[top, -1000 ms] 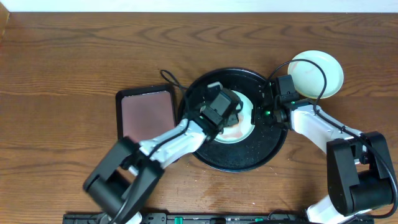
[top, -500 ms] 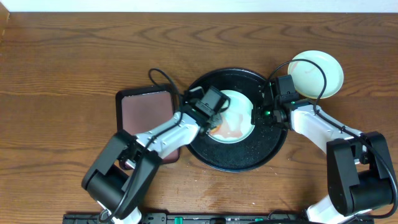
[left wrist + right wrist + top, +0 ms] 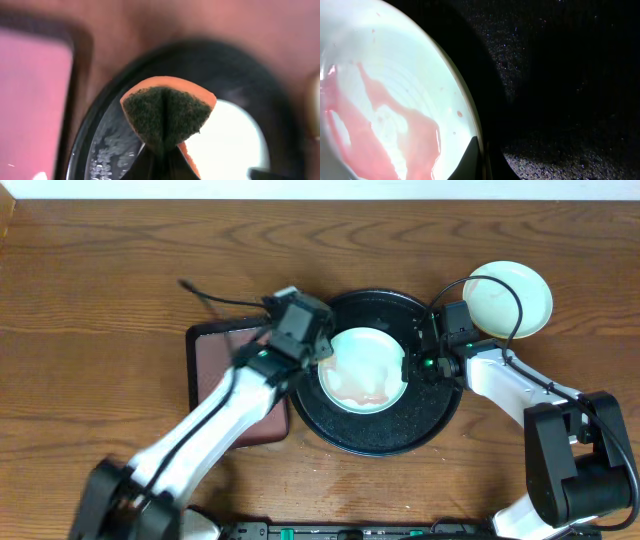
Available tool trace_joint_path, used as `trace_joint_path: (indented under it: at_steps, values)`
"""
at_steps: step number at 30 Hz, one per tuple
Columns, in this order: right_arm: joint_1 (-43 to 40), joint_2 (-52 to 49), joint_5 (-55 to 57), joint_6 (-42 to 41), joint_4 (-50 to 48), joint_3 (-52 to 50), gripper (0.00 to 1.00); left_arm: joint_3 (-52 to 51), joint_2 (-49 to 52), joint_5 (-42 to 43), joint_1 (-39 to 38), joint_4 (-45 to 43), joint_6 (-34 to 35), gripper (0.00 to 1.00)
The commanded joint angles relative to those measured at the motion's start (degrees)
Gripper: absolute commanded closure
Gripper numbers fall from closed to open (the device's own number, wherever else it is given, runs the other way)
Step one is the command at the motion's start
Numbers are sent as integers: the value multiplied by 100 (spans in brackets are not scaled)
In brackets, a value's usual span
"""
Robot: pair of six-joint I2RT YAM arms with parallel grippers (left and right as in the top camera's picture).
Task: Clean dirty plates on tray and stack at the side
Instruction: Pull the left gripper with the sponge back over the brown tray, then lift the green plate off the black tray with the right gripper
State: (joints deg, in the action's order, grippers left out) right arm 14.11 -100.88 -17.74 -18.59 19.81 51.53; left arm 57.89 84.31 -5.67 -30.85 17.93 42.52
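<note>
the left gripper (image 3: 161,150) is closed tight on a folded sponge (image 3: 167,107), orange-backed with the dark scouring face outward. it hangs above the left rim of the black tray (image 3: 440,412). the mint-blue plate (image 3: 362,368) lies flat in the tray, just beyond this gripper toward the other arm, and nothing touches its face. a maroon tray (image 3: 235,365) sits on the bench (image 3: 100,280) on the left gripper's other side.

the right gripper (image 3: 481,161) is closed at the plate's right edge. from its wrist view it seems to pinch the thin rim, though the fingers show only as dark shapes at the bottom of the frame. a pale plate (image 3: 510,300) rests on the bench just behind this gripper, outside the tray.

a broad pink-red smear covers much of the plate's lower half, so by my reading cleaning is unfinished. the risks:
- the smear looks wet, and the tray floor is beaded with droplets. a hard wipe could slide the plate out of that narrow pinch.
- pressing near the free rim could tip the plate.
- the loaded sponge could drip on the maroon tray or bench.
- stacking now would soil the plate beneath.
</note>
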Motion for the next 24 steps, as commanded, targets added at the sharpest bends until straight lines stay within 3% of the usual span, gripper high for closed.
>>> trace_joint_path:
  at_steps: [1,5,12,16,24]
  values:
    - [-20,-109,24,223,24,-20,99,11,-907,-212,22,170,-691,93]
    - [-9,-33,-428,815,136,149,99,9,-1755,-632,361,1119,-804,93]
    - [125,98,693,841,986,977,99,-79,-1998,-988,1497,2778,-800,93]
    - [295,175,1423,844,1547,1622,99,-367,-1910,-907,1917,2830,-791,93]
    - [1086,433,4356,1285,2463,2951,99,-549,-1366,-350,2374,2610,-809,93]
